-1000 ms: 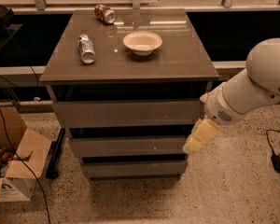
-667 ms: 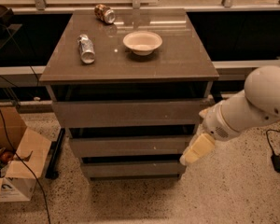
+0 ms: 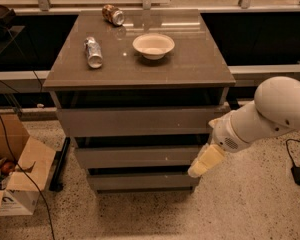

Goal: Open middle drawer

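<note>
The middle drawer is the second of three grey-brown fronts in the cabinet; a dark gap runs above its front. The top drawer sits above it and the lowest drawer below. My gripper hangs from the white arm at the cabinet's right side, level with the right end of the middle drawer front and reaching down toward the lowest one. It holds nothing that I can see.
On the cabinet top lie a white bowl, a crushed silver can and a brown can. An open cardboard box stands on the floor at left. Cables lie at right.
The arm and gripper have moved down and to the left, from beside the gap under the top drawer to the right end of the middle drawer front.
</note>
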`<move>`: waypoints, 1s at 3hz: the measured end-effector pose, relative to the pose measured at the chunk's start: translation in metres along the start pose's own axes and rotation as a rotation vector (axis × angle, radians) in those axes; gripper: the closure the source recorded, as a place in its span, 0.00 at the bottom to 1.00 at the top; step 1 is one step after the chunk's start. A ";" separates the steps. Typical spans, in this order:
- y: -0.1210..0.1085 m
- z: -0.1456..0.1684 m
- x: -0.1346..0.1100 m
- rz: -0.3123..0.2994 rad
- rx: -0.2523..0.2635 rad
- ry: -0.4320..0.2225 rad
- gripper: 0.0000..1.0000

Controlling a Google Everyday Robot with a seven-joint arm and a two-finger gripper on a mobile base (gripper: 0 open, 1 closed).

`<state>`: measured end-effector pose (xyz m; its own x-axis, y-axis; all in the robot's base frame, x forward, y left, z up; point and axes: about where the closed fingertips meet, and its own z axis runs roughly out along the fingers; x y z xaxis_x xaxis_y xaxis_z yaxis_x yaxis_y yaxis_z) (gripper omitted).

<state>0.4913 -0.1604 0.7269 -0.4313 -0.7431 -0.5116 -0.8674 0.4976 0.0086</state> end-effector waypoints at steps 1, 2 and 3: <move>-0.002 0.027 0.000 0.003 -0.010 -0.003 0.00; -0.018 0.071 0.011 0.008 -0.062 -0.027 0.00; -0.030 0.111 0.029 0.088 -0.151 -0.063 0.00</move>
<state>0.5322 -0.1468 0.6164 -0.4947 -0.6676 -0.5563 -0.8565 0.4829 0.1821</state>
